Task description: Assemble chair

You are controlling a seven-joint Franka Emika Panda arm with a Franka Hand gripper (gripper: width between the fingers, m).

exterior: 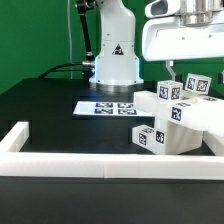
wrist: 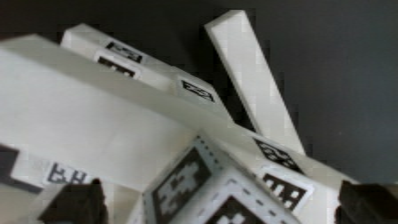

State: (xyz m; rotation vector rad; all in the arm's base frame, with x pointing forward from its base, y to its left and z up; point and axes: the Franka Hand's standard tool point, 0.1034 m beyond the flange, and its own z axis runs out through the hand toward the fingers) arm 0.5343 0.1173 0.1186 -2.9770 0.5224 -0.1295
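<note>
The chair (exterior: 182,118) is a cluster of white blocky parts with black-and-white tags at the exterior view's right, with a small tagged block (exterior: 150,138) at its front. My gripper (exterior: 178,76) hangs just above the cluster's top parts. In the wrist view my gripper (wrist: 221,205) is open, and its dark fingers (wrist: 71,205) stand on either side of a tagged corner of a part (wrist: 240,190). A dark gap shows beside one finger. A broad flat slab (wrist: 89,110) and a long thin bar (wrist: 249,80) lie beyond it.
The marker board (exterior: 105,106) lies flat on the black table in front of the arm's white base (exterior: 114,60). A long low white border rail (exterior: 90,163) runs along the front, with a short return at the exterior view's left (exterior: 14,135).
</note>
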